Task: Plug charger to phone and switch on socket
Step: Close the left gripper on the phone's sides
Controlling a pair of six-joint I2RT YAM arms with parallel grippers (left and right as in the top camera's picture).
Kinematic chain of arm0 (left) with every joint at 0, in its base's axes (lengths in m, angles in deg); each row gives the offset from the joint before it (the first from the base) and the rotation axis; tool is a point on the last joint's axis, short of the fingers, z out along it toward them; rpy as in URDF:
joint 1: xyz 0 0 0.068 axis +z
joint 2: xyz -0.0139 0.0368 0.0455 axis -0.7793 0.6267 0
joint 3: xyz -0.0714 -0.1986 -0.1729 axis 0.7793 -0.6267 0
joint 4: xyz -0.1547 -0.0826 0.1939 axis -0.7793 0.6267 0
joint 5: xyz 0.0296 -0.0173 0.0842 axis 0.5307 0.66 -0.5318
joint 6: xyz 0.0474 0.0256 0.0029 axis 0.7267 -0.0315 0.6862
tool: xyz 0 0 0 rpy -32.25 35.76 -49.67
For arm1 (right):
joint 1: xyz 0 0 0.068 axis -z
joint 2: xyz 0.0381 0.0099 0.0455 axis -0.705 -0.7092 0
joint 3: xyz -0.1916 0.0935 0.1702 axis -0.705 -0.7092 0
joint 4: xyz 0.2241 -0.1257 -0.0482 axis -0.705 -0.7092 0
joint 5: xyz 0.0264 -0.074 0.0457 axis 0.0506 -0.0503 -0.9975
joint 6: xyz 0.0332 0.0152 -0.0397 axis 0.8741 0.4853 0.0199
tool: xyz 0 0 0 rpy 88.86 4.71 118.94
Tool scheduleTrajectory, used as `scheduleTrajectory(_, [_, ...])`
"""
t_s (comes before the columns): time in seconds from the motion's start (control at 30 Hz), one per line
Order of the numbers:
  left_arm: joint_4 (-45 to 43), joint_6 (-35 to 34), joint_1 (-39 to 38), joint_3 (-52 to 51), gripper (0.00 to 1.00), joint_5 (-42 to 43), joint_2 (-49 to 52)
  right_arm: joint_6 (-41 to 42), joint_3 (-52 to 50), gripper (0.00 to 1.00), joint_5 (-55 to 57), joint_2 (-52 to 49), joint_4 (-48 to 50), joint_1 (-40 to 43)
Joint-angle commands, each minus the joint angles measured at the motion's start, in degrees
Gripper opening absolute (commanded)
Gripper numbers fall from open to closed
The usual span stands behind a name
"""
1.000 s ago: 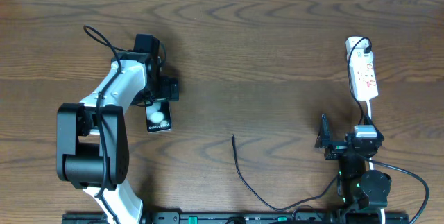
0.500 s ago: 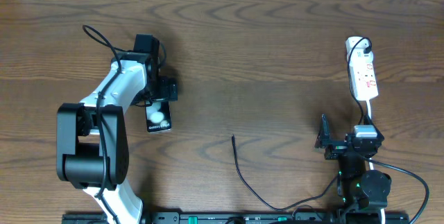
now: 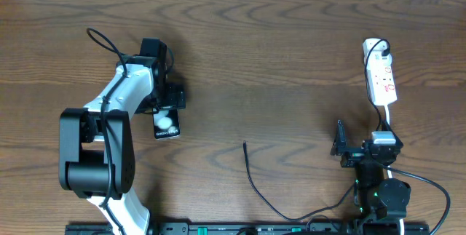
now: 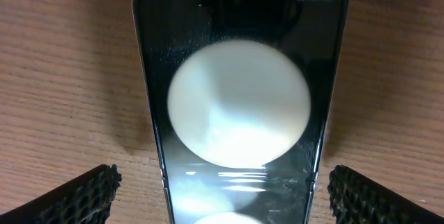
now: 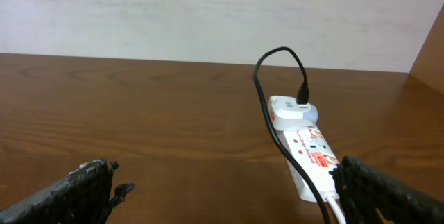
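Observation:
The phone lies flat on the table at the left, a black slab with white round blobs on its lit face. My left gripper hovers over its far end, open. Its fingertips straddle the phone, with bare wood showing between each pad and the phone's sides. The charger is a thin black cable whose free tip lies mid-table, apart from the phone. The socket is a white power strip at the right. My right gripper sits open just short of it, holding nothing.
A black cable loops into a white adapter at the strip's far end. The strip's white cord runs back past my right arm. A pale wall stands behind the table's far edge.
My left gripper has edged slightly nearer over the phone. The right arm, cable and power strip have not moved.

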Motion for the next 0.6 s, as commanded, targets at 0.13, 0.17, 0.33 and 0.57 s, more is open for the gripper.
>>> scheduleTrajectory(0.13, [-0.6,-0.9,0.2,-0.5,0.98,0.4,0.6,0.6,-0.1,0.99,0.3,0.4,-0.3,-0.7])
scheduleTrajectory(0.17, [-0.6,-0.9,0.2,-0.5,0.98,0.4,0.6,0.6,-0.1,0.99,0.3,0.4,-0.3,-0.7])
scheduleTrajectory(0.33, [-0.6,-0.9,0.2,-0.5,0.98,0.4,0.6,0.6,-0.1,0.99,0.3,0.4,-0.3,-0.7])
scheduleTrajectory(0.57, [-0.6,-0.9,0.2,-0.6,0.98,0.4,1.0,0.6,-0.1,0.99,0.3,0.4,-0.3,-0.7])
